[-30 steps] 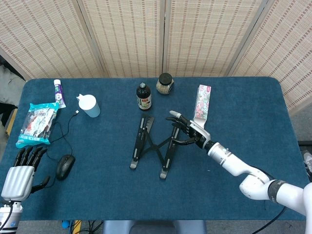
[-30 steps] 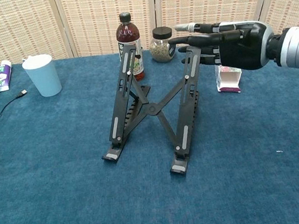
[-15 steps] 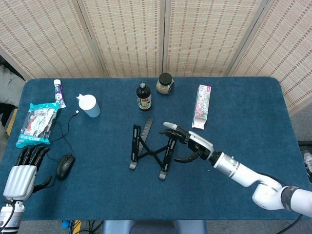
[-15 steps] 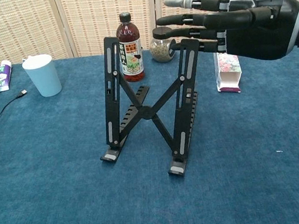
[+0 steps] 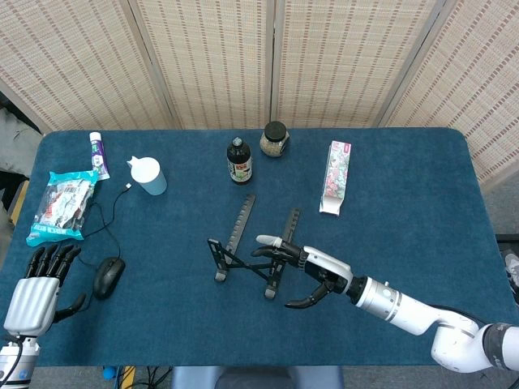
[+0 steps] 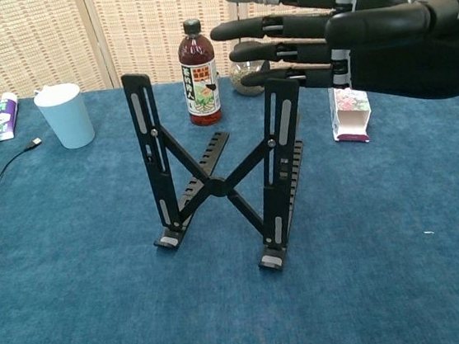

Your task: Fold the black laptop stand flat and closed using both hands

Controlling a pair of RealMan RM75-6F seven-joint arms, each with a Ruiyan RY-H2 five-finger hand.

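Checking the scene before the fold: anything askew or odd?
Only the black laptop stand: its upper arms stand raised upright, right hand at the top of one arm. The carton lies flat. Nothing spilled or damaged.

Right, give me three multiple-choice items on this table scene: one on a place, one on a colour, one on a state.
1. Where does the dark bottle stand?
A. Right beside the mouse
B. At the back of the table, just left of the jar
C. On the snack bag

2. What colour is the cup?
A. Red
B. Black
C. Light blue

3. How is the laptop stand now?
A. Propped up, its crossed arms raised
B. Folded flat and closed
C. Lifted clear of the table

Key: 1 B, the head view shows bottle and jar side by side near the far edge. 2 C, the cup is pale blue in both views. 3 A, the chest view shows its arms upright, feet on the cloth, with the right hand at the top of one arm and the left hand far from it.
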